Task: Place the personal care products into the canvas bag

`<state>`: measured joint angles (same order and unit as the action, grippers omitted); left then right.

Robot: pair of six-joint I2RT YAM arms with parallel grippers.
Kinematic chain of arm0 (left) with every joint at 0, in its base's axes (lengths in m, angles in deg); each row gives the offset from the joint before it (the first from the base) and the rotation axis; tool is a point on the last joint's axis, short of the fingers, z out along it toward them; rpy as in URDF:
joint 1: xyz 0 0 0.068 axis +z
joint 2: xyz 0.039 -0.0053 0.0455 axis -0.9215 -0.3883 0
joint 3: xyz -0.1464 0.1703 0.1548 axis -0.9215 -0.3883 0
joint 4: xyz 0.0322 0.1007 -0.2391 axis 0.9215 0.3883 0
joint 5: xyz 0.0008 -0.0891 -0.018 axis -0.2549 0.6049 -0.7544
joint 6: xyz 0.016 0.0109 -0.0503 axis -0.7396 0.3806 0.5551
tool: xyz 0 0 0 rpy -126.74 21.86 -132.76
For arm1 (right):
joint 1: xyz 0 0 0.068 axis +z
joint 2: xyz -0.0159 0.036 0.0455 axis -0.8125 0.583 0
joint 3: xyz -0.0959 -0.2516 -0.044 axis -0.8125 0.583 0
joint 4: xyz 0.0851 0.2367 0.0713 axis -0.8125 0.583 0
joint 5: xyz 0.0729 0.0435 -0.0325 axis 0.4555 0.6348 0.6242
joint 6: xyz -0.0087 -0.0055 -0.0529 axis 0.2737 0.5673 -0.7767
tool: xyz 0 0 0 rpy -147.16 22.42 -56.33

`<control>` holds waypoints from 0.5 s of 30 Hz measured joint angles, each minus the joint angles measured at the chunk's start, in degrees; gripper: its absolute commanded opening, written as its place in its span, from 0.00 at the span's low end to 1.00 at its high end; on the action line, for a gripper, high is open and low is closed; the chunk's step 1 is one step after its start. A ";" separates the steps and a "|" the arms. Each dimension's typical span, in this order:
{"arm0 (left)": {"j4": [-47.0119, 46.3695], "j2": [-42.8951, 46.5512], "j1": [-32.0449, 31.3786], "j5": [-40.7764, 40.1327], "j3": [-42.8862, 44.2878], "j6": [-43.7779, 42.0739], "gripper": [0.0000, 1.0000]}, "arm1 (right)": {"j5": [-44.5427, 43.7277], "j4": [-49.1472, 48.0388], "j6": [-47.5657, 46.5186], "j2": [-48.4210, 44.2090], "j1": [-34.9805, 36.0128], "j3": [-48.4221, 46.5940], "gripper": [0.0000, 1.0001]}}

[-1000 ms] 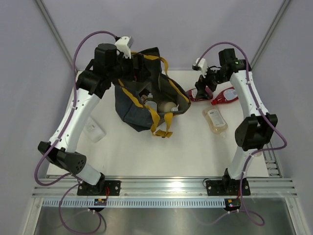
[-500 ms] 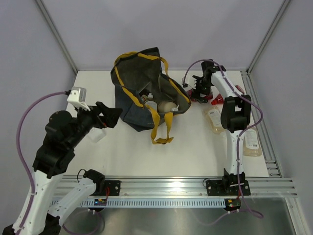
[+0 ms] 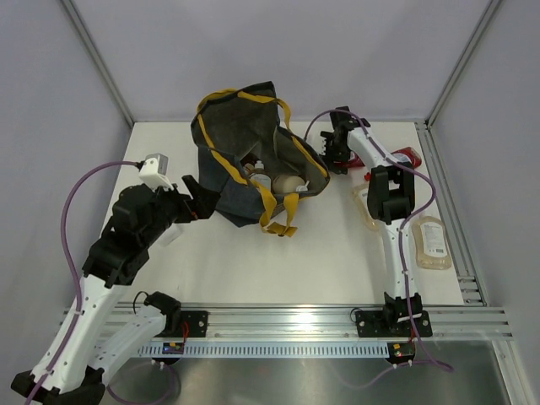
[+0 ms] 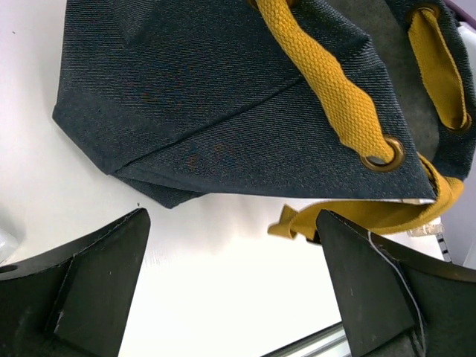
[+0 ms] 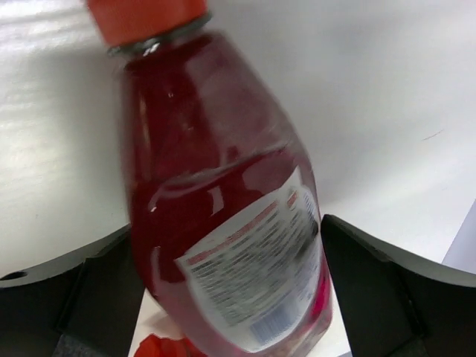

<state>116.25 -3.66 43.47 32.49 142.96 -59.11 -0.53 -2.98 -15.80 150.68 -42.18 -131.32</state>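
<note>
The canvas bag (image 3: 228,190) lies slumped at the back middle, mouth open, with yellow straps; the left wrist view shows its navy cloth (image 4: 216,97). A beige pouch (image 3: 288,183) lies inside it. My left gripper (image 3: 201,198) (image 4: 230,223) is open and empty, high over the table by the bag's near-left corner. My right gripper (image 3: 336,152) (image 5: 227,230) is open, with its fingers on either side of a dark red bottle (image 5: 216,193). A second red bottle (image 3: 406,157) lies to the right. Beige pouches lie at the right (image 3: 432,242) and partly under the right arm (image 3: 364,207).
Another pale pouch (image 3: 173,234) lies on the left, mostly hidden under my left arm. A loose yellow strap (image 3: 283,221) trails toward the front from the bag. The metal rail (image 3: 287,321) runs along the near edge.
My left arm has left the bag's rim, swung back to the left, then moved in toward the bag's near-left corner. The bag has kept its shape. My right gripper has moved onto the dark red bottle.
</note>
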 measured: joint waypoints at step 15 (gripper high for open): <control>-1.81 -0.39 0.00 0.00 -0.26 0.96 0.99 | 1.64 4.92 12.79 10.01 -0.94 -20.09 0.33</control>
<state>114.43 -4.05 43.47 32.49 142.70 -58.15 1.11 1.94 -3.02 160.70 -43.12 -151.40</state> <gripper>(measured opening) 0.984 0.509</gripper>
